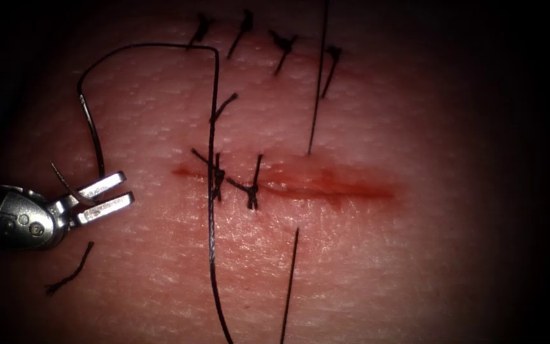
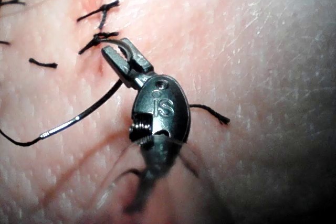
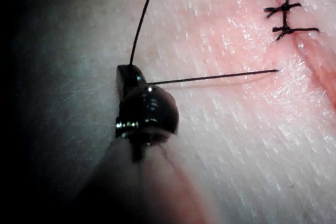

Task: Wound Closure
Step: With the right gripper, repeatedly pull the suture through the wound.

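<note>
Left of the cut (image 1: 326,185), the left pincer (image 1: 112,193) pinches the needle (image 1: 92,137) near its tip end, its jaws slightly parted; the needle lies free above the tissue (image 1: 415,267). Thread (image 1: 211,191) arcs from the needle's tail, then runs down across one stitch (image 1: 237,185). Further right, a thread leaves the tissue above the cut. Right pincer (image 3: 127,77) grips thread.
</note>
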Controlling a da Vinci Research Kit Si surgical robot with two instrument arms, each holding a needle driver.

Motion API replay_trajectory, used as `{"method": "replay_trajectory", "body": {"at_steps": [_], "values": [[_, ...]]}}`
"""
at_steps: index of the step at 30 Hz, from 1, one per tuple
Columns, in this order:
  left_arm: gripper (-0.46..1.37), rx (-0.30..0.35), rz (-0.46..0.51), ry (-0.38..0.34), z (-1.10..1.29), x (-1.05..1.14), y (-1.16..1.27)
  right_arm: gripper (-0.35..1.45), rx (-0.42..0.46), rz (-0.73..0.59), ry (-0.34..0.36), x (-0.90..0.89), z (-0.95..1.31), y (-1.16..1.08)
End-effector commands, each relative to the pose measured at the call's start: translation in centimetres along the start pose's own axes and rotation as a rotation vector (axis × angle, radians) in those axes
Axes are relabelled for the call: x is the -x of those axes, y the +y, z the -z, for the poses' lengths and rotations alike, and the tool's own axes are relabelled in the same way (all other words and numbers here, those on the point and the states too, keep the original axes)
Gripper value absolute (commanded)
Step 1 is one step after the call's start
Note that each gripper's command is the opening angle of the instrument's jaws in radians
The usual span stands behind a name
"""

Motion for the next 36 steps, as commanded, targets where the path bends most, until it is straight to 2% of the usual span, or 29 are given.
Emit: {"method": "replay_trajectory", "body": {"at_steps": [1, 4, 8, 13, 14, 16, 17, 18, 19, 25, 27, 29, 32, 36], "values": [[-0.35, 0.008, 0.000, 0.000, 0.00, 0.00, 0.00, -0.35, -0.006, 0.003, 0.001, -0.02, -0.01, -0.08], [-0.35, 0.009, 0.000, 0.001, 0.01, 0.01, -0.01, -0.35, -0.019, 0.008, -0.003, -0.05, -0.06, -0.33], [-0.35, 0.014, 0.000, 0.003, 0.02, 0.01, -0.04, -0.35, -0.030, 0.008, -0.005, -0.09, -0.15, -0.54], [-0.35, 0.010, 0.002, 0.000, 0.05, 0.01, -0.08, -0.35, -0.016, 0.189, 0.049, -0.19, -0.17, -0.47], [-0.35, 0.006, 0.002, -0.003, 0.06, 0.01, -0.10, -0.17, -0.019, 0.216, 0.051, -0.20, -0.17, -0.42], [-0.35, 0.003, 0.003, -0.005, 0.09, 0.02, -0.13, 0.79, -0.005, 0.240, 0.073, -0.23, -0.17, -0.33], [-0.35, -0.001, 0.004, -0.007, 0.10, 0.02, -0.16, 1.01, 0.007, 0.291, 0.084, -0.25, -0.17, -0.28], [-0.35, -0.003, 0.005, -0.009, 0.12, 0.02, -0.20, 1.19, 0.019, 0.412, 0.085, -0.26, -0.15, -0.20], [-0.35, -0.008, 0.012, -0.012, 0.15, 0.03, -0.25, 1.24, 0.025, 0.451, 0.086, -0.27, -0.13, -0.15], [-0.35, -0.047, 0.008, -0.032, 0.36, 0.07, -0.59, 1.29, 0.057, 0.499, 0.084, -0.30, 0.10, 0.06], [-0.35, -0.078, 0.014, -0.039, 0.52, 0.10, -0.80, 1.31, 0.107, 0.539, 0.075, -0.33, 0.33, 0.18], [-0.35, -0.088, 0.016, -0.038, 0.58, 0.12, -0.87, 1.32, 0.111, 0.545, 0.082, -0.34, 0.44, 0.24], [-0.35, -0.100, 0.011, -0.046, 0.68, 0.17, -1.00, 1.32, 0.131, 0.553, 0.105, -0.34, 0.73, 0.40], [-0.35, -0.106, 0.011, -0.049, 0.78, 0.23, -1.13, 1.41, 0.185, 0.536, 0.143, -0.31, 1.14, 0.62]]}}
